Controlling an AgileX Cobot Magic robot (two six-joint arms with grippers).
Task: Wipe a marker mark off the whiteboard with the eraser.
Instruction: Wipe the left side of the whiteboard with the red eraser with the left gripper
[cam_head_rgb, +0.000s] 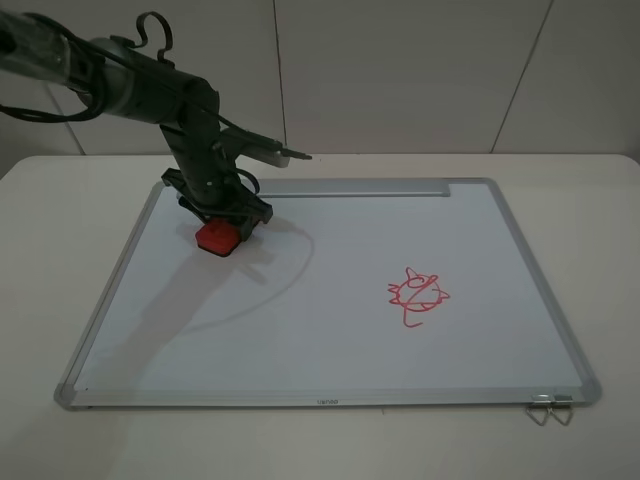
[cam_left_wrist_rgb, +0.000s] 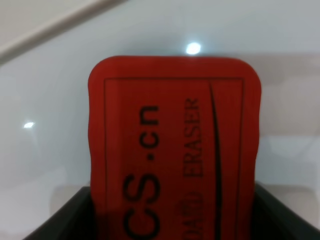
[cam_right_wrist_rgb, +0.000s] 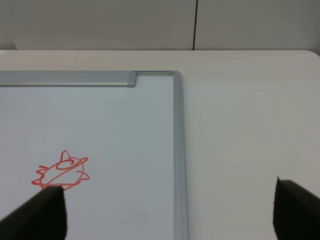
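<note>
- Exterior high: shows the left claw clamped on the eraser, low over the upper left of the whiteboard, touching or just above it; cannot tell which.
- Finds no zigzag marker mark on the bare board. Judged to be hidden beneath the eraser or already gone, so cannot tell which way it lies from the claw.
- Leaves only the round bug-like scribble in sight, right of centre and well apart from the eraser.
- Makes the left arm the nearer one by far; no right arm in this view.
- Left wrist: fills the frame with the eraser, red with black lettering, long axis running away from the camera, gripped at its near end between dark fingers, glossy board behind.
- Right wrist: shows the right claw spread wide and holding nothing, above the board's edge and the worktop, with the round scribble at lower left.
</note>
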